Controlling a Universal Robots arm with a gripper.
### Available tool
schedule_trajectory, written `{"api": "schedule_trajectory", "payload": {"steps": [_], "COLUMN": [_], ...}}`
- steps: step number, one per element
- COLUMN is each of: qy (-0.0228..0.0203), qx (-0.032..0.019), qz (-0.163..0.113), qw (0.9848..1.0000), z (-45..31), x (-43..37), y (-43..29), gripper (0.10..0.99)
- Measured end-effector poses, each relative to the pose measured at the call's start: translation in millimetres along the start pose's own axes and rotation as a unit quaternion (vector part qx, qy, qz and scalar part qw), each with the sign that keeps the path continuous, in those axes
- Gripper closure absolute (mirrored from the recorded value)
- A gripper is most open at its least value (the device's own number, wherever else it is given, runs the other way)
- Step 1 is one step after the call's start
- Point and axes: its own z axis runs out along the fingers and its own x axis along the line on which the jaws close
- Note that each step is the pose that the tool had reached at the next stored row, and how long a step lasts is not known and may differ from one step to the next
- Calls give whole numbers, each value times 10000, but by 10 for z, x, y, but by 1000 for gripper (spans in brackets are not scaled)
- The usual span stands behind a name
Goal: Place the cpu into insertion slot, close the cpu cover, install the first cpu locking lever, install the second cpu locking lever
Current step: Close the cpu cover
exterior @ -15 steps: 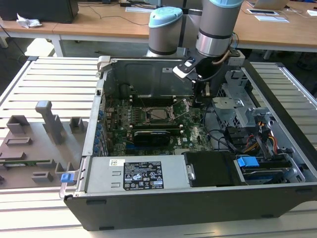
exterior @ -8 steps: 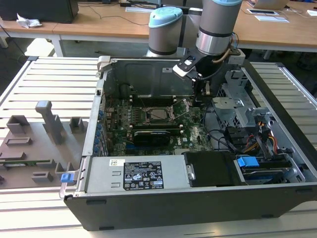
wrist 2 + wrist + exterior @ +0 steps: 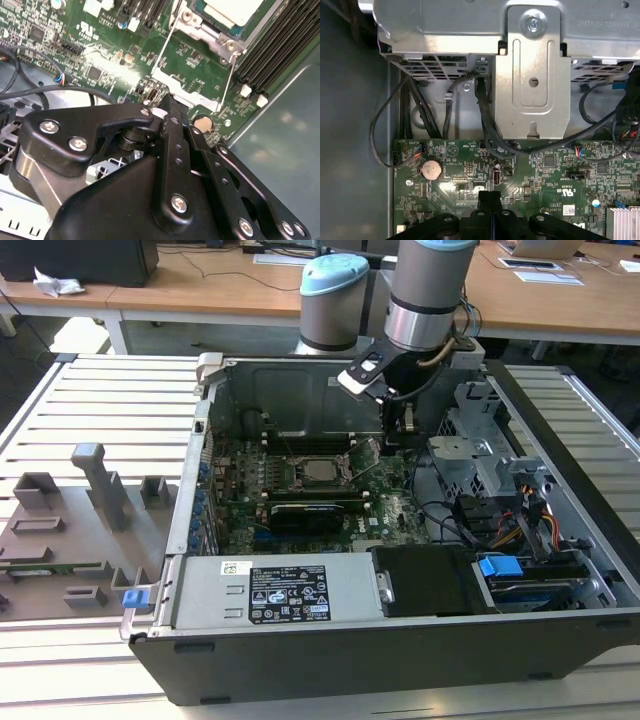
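Green circuit board [image 3: 550, 180], square silver cpu [image 3: 320, 471]

i see gripper [image 3: 167, 105] matt black, plastic or coated metal, hard to say; screw heads [image 3: 178, 203] on it bright steel. cpu [image 3: 320, 471] top dull silver-grey metal. cpu cover [image 3: 202, 31] bare silver metal, slight sheen. circuit board [image 3: 550, 175] glossy green. drive cage [image 3: 532, 100] smooth bare sheet metal. cables [image 3: 485, 120] black, satin plastic jacket.
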Motion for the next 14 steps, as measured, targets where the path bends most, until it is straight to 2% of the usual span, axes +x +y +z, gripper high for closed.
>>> {"api": "schedule_trajectory", "payload": {"steps": [7,12,14], "qy": [0,0,-1], "qx": [0,2,43], "qz": [0,0,-1], "qw": [10000,10000,10000], "z": [0,0,0], "x": [1,1,1], "y": [-97,-108,-109], "gripper": [980,980,980]}}
